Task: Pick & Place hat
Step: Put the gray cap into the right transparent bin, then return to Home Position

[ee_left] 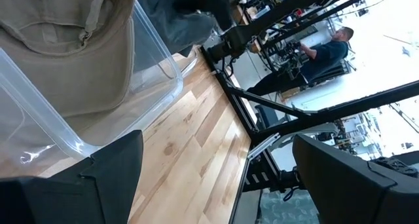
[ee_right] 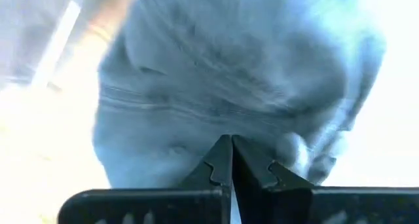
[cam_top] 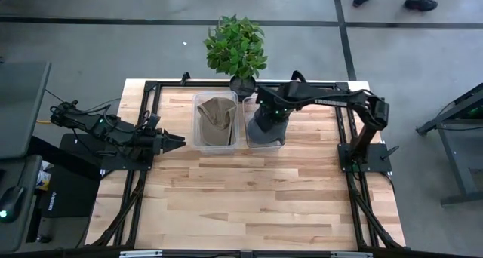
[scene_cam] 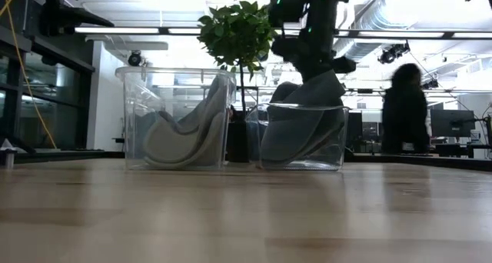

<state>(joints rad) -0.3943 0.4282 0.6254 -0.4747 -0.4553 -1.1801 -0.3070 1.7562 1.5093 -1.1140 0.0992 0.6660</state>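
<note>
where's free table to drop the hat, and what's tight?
Free: the wide bare table in front of both bins, between the side frames. Tight: the back edge, where the tan-hat bin, the grey-hat bin and the plant sit close together. The right gripper is over the grey-hat bin; the left gripper waits left of the bins.

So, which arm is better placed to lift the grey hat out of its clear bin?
The right arm. Its claw is already pinched shut on the grey hat over the right bin. The left claw sits open beside the other bin, which holds the tan hat.
</note>
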